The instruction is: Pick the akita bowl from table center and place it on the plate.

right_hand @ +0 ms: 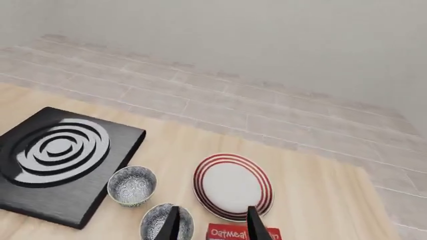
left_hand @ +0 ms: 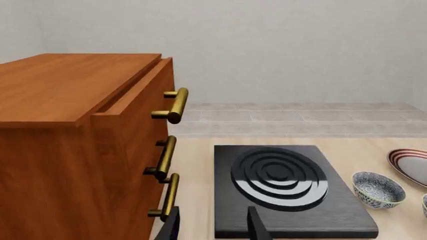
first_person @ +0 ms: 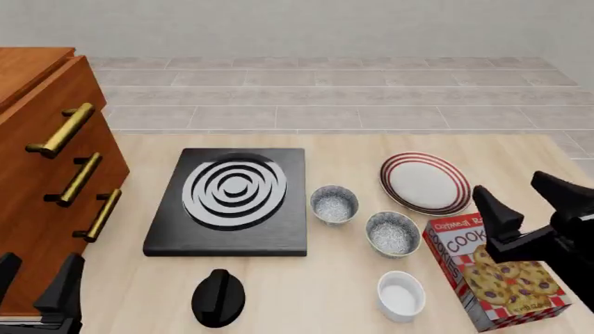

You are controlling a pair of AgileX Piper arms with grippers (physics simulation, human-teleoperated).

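Starting in the left wrist view, the left claw [left_hand: 215, 225] shows only two dark fingertips with a clear gap between them, nothing held. Ahead of it sits the black burner plate [left_hand: 287, 187], with the wooden drawer cabinet [left_hand: 80, 140] close beside it on one side and a speckled bowl [left_hand: 377, 189] just beyond it on the other. A slice of the striped plate [left_hand: 410, 162] peeks in past that bowl.

Over to the front view! Landmark is the burner plate [first_person: 232, 202]. Just beside its right edge sits the akita bowl [first_person: 334, 204], the nearer-to-center of two lookalikes; the second speckled bowl [first_person: 393, 233] lies right of it and a little toward the arms. The plate [first_person: 425, 183] lies farther right and back, bare. A white cup [first_person: 401, 296], a cookie box [first_person: 496, 278] and a black knob [first_person: 219, 298] sit along the near side of the desk [first_person: 371, 146]. The right claw [first_person: 533, 202] hovers above the cookie box, fingers spread wide and empty. The left claw [first_person: 37, 282] waits low by the cabinet [first_person: 42, 174], parted too.

Right wrist view now: fingertips of the right claw [right_hand: 213, 225] apart, akita bowl [right_hand: 132, 185], second bowl [right_hand: 165, 221] and plate [right_hand: 233, 186] all in sight.

My read: the reach has barely begun. Next, the right claw needs to swing toward the burner plate, drop over the akita bowl's rim without nudging its twin, and pinch.
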